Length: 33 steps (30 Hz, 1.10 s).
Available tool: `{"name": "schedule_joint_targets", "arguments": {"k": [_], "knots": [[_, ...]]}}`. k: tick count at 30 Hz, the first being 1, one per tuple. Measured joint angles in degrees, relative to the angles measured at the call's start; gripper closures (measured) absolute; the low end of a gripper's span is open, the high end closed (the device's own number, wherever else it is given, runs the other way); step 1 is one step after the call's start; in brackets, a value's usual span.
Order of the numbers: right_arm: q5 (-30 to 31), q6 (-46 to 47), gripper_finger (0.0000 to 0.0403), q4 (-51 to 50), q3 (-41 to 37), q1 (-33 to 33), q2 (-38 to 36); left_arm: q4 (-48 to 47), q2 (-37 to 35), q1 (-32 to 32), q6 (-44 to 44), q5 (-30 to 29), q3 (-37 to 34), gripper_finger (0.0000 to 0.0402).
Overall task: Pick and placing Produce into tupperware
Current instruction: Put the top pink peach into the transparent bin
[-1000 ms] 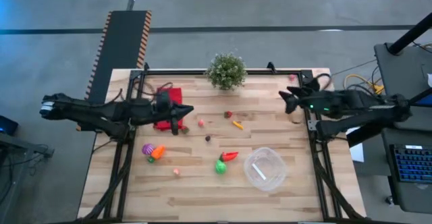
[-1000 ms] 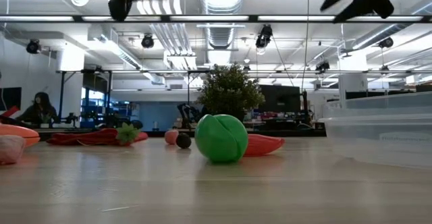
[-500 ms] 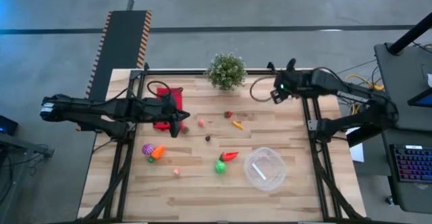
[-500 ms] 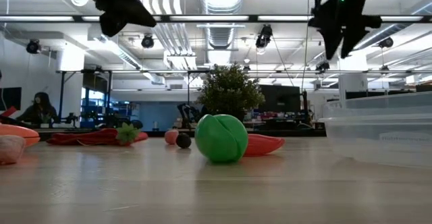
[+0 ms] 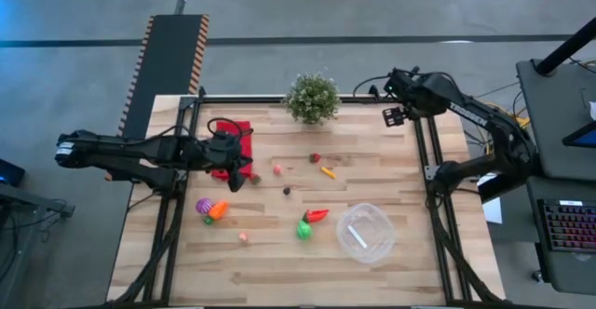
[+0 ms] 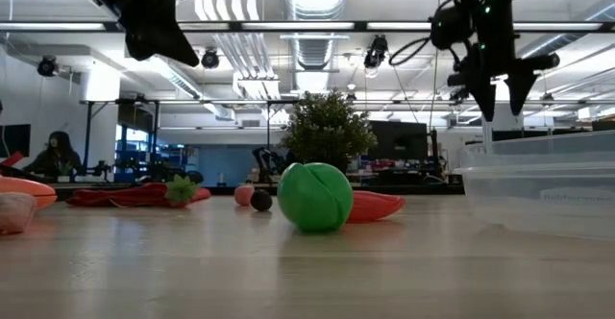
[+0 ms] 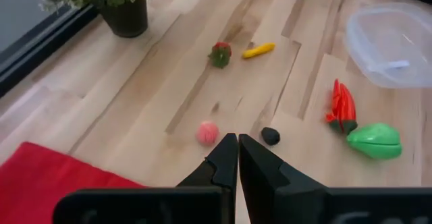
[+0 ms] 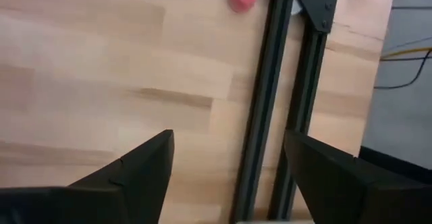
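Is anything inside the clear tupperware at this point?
No produce shows inside the tupperware; only a whitish streak on its clear plastic. The green piece and red pepper lie on the table beside it. In the low view its wall hides the contents.

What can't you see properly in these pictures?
- Low view: the tupperware is cut off by the right edge, and the orange piece by the left edge.
- Low view: the green piece hides most of the red piece.
- High view: the small pale piece is too small to name.
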Motion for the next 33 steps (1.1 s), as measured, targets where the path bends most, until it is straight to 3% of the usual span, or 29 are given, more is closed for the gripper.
{"name": "schedule_joint_targets", "arguments": {"k": [7,11,13,19,27,33], "knots": [[-1.66,-2.07,0.0132,6.53,3.04,-7.51,8.67,0.1,0.24,1.43,5.33,-6.97,-0.03,0.0401],[-3.44,-2.59,0.014,6.04,5.19,-8.6,14.79,2.69,0.41,2.45,8.06,-7.13,0.17,0.0401],[-5.16,-2.8,0.0142,5.98,6.43,-8.7,17.15,3.47,0.62,3.25,10.07,-5.9,0.17,0.0401],[-5.61,-3.7,0.0145,4.11,12.17,-7.84,20.83,3.7,1.18,10.8,10.56,6.42,0.39,0.0401],[-3.89,-5.22,0.0156,0.02,23.8,-13.3,24.51,7.11,1.11,17.19,11.04,6.85,0.44,0.0401],[-7.57,-3.46,0.0157,-4.62,28.84,-17.82,28.71,7.83,1.11,17.79,11.04,7.88,0.28,0.0401]]}}
